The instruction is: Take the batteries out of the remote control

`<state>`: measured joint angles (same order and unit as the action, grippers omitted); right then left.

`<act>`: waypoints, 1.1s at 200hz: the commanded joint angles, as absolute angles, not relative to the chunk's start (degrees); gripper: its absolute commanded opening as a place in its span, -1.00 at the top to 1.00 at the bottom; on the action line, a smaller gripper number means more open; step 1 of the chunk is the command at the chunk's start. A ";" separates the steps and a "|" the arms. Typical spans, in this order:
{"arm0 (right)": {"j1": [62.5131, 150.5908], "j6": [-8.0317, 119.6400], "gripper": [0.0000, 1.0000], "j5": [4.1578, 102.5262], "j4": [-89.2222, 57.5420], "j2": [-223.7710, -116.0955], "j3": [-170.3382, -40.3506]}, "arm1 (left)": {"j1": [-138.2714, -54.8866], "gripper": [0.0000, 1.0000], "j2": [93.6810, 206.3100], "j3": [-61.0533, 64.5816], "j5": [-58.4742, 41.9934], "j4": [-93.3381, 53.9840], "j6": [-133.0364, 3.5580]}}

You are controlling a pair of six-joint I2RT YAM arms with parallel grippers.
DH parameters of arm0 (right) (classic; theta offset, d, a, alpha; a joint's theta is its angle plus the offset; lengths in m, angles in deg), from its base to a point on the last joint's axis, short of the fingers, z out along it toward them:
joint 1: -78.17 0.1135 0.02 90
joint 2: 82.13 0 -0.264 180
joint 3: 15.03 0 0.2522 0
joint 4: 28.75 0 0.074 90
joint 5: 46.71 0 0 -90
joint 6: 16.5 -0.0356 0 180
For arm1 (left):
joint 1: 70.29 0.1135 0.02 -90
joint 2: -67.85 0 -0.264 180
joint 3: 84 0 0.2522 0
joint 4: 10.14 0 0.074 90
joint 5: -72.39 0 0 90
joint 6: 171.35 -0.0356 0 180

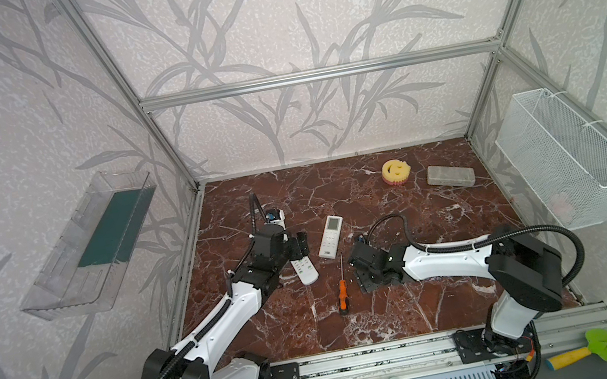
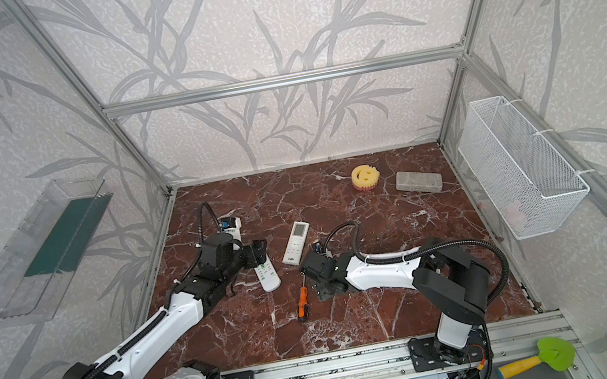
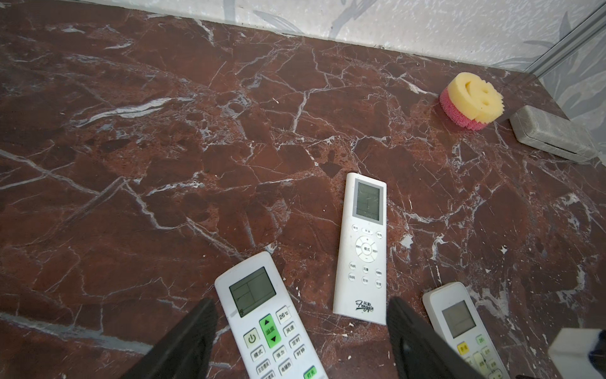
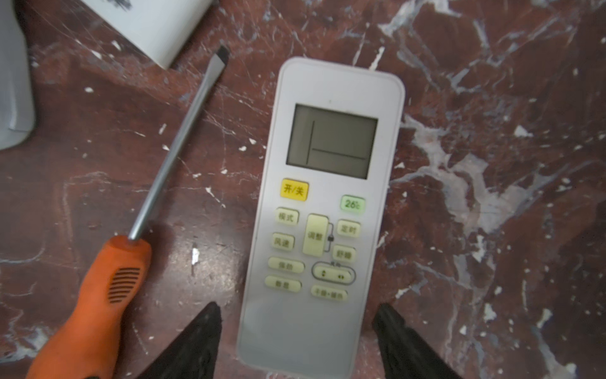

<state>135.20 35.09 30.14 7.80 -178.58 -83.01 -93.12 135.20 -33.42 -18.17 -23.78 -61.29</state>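
My left gripper [image 3: 301,303] hangs spread wide over the green-buttoned remote [image 3: 265,315] on the red-brown marble table [image 3: 164,147]. My right gripper [image 4: 299,308] gapes astride the yellow-buttoned remote [image 4: 328,197], clear of both edges, beside the screwdriver [image 4: 98,285]. Both remotes lie buttons up, hiding any batteries. Leaf-patterned walls [image 1: 263,16] enclose the table.

Lab test cell, shown by aluminium frame [image 1: 319,74].
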 commanded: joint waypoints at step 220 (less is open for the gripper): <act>135.57 38.39 0.23 29.32 5.10 -166.16 -83.75 | -94.31 -0.60 134.36 -32.07 1.29 -14.15 -45.84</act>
